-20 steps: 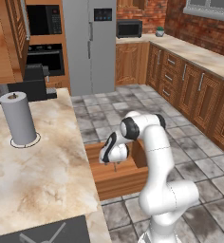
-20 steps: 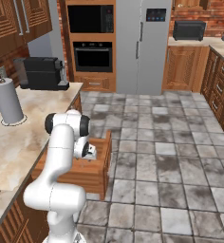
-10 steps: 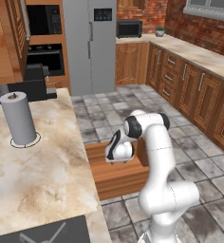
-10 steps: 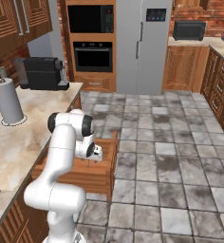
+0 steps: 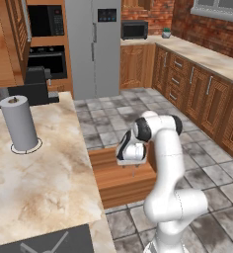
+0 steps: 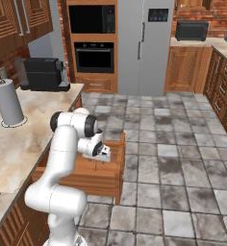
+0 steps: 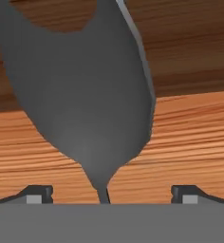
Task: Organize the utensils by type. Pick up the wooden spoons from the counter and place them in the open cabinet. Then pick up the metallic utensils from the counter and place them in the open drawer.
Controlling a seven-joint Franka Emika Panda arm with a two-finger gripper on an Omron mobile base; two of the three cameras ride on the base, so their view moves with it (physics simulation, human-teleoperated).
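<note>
Pincer (image 7: 109, 193) spread wide over open drawer (image 5: 119, 184), tips well apart w/ grey metal spoon (image 7: 80, 90) between them, bowl toward drawer's wood. Drawer juts from worktop (image 5: 44, 173) side; paper-towel roll (image 5: 19, 123) stands on worktop, well away from drawer.

Kitchen background beyond the work area

A paper towel roll (image 5: 19, 123) stands upright, a black coffee machine (image 6: 42, 74) farther back; steel fridge (image 5: 93, 47), wall oven (image 6: 93, 56) and microwave (image 5: 134, 30) line the far wall.
</note>
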